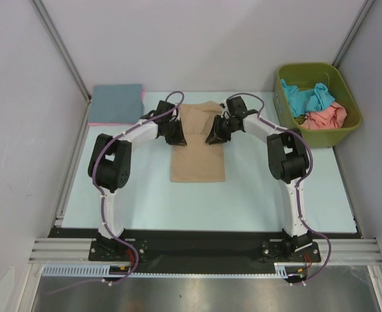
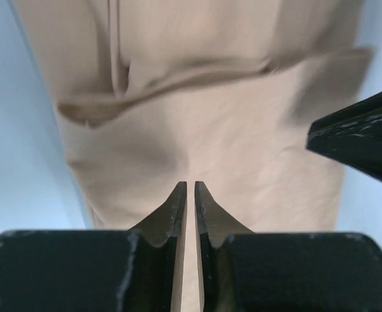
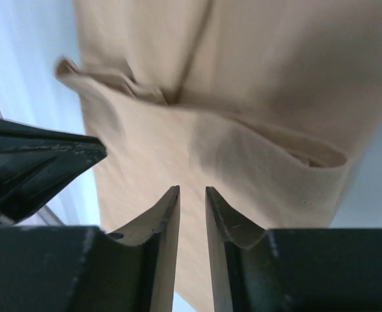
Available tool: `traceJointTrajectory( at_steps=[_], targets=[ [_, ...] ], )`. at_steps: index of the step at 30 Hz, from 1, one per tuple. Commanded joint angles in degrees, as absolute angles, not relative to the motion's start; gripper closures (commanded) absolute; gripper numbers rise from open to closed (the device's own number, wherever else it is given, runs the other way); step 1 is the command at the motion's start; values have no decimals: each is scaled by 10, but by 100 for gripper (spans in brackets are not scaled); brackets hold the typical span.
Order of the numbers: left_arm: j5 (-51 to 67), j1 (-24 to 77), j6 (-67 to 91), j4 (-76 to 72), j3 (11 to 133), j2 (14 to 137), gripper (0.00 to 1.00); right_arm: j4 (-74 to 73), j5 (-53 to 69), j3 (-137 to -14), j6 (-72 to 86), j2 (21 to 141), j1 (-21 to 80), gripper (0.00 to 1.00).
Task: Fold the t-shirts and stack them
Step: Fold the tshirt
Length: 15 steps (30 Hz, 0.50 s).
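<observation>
- While both arms reach low over the far half of the tan t-shirt [image 1: 197,162], which lies as a long strip in the middle of the surface [image 1: 256,195], the main risk is a skewed fold. A loose ridge of cloth runs across the shirt just ahead of them, and a harder pull on one side would likely twist it.
- On the left end effector [image 2: 191,185] the fingers are almost together, with only a thin slit between them. I cannot tell whether a layer of cloth is pinched there; if not, a lift would come away with nothing.
- On the right end effector [image 3: 192,190] the fingers stand a little apart, with nothing visibly held. Too thin a bite could let the cloth slip out.
- They work near each other over a narrow shirt, each showing in the other's wrist view, so a clash looks possible if they draw inward.
- Dragging rather than lifting could pull the strip's side folds open.
- A folded slate blue t-shirt [image 1: 117,103] sits at the far left corner with a pink t-shirt [image 1: 94,123] edge showing beneath it, well apart from the tan one; this is probably the stack.
- An olive-green bin [image 1: 312,67] at the far right holds a crumpled teal t-shirt [image 1: 308,97] and salmon t-shirt [image 1: 324,118].
- The left arm's own links lie roughly between the tan shirt and that stack.
</observation>
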State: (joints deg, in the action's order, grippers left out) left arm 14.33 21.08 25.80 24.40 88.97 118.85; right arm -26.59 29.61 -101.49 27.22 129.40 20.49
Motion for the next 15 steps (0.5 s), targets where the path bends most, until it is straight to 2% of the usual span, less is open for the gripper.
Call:
traceJointTrajectory(
  at_steps=[1,5,8,15],
  targets=[
    [185,208,245,197,822,1142,87,-206,379,-974,280,1246,199,76],
    [155,205,232,198,753,1122,87,-178,401,-897,295,1245,169,81],
    [124,205,209,212,730,1111,88,-187,389,-868,284,1237,152,81],
    [82,207,151,264,646,972,84,-285,327,-837,210,1157,139,74]
  ],
)
